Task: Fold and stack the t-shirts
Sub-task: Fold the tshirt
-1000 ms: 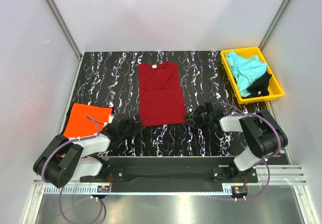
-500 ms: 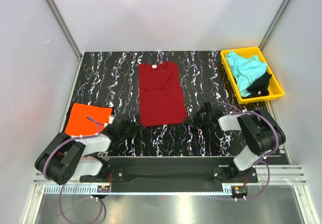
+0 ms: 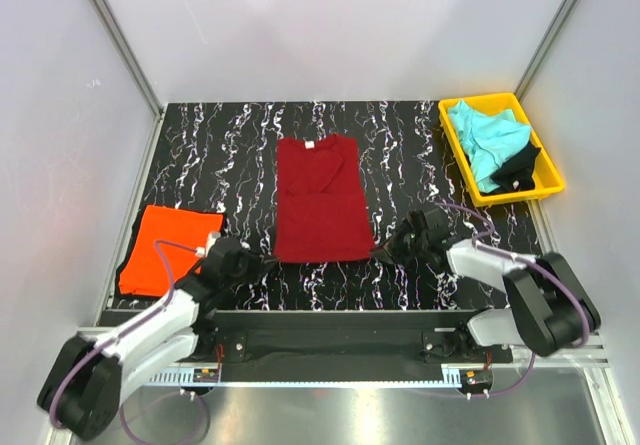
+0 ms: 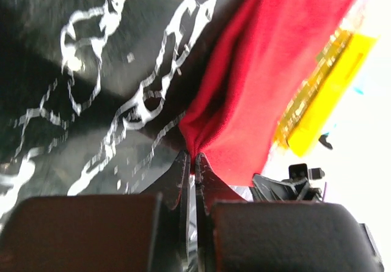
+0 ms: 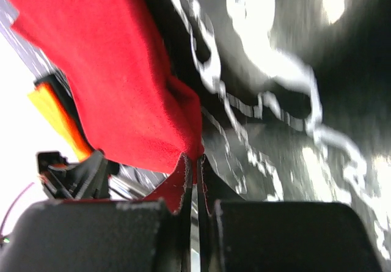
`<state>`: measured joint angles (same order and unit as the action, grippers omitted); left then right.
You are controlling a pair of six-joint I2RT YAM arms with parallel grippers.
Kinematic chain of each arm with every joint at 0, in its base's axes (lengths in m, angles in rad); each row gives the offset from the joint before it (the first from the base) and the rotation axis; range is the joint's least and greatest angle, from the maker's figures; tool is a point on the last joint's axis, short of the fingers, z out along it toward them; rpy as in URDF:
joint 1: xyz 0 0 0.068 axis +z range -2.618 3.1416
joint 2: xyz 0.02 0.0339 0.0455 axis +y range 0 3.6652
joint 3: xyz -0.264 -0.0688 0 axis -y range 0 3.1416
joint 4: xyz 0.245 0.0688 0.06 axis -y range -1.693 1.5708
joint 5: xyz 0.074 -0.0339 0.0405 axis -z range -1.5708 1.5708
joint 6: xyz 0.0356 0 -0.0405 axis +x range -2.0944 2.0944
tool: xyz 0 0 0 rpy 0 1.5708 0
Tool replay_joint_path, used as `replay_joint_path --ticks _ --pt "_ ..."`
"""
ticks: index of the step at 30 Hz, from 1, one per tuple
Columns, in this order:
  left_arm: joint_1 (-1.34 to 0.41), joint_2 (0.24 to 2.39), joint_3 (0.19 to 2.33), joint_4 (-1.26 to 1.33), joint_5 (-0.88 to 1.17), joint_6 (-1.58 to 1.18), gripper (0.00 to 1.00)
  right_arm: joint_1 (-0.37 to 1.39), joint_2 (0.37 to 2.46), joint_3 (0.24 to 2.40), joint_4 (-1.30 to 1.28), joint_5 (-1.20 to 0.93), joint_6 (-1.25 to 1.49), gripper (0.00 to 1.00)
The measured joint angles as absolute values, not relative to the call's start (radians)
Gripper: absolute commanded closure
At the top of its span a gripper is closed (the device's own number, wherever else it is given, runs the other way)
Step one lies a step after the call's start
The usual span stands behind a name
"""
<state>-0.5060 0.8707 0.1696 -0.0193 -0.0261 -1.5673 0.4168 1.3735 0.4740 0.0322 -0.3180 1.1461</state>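
Note:
The dark red t-shirt (image 3: pixel 322 200) lies flat in the table's middle, folded narrow, neck label at the far end. My left gripper (image 3: pixel 268 260) is shut on its near left corner (image 4: pixel 211 128). My right gripper (image 3: pixel 380 253) is shut on its near right corner (image 5: pixel 146 110). Both hold the hem low over the table. The orange t-shirt (image 3: pixel 165 248) lies folded at the near left, on a dark cloth that shows only as an edge. The turquoise t-shirt (image 3: pixel 484 137) and the black t-shirt (image 3: pixel 520 163) lie crumpled in the tray.
The yellow plastic tray (image 3: pixel 552 168) stands at the far right of the black marbled table (image 3: pixel 220 140). White walls close in the left, back and right sides. A metal rail (image 3: pixel 340 317) with the arm bases runs along the near edge.
Both grippers have pulled toward me with the red shirt's near corners. The shirt has slid nearer and now lies stretched smooth. Both arms have drawn back, elbows higher.

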Motion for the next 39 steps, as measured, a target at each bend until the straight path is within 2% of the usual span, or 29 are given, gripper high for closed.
replay_joint_path --ticks 12,24,33,39 --pt "-0.526 0.354 0.162 -0.469 0.032 -1.514 1.0 0.619 1.0 0.422 -0.237 -0.266 1.158 1.0" --pt "-0.529 0.084 0.299 -0.88 0.097 -1.47 1.0 0.818 0.813 0.424 -0.432 -0.224 1.25 1.0" --pt "-0.529 0.11 0.411 -1.009 0.104 -1.441 1.0 0.926 0.801 0.512 -0.52 -0.196 1.284 1.0" --pt "-0.529 0.413 0.591 -0.981 0.071 -1.301 1.0 0.875 0.832 0.664 -0.604 -0.17 1.243 1.0"
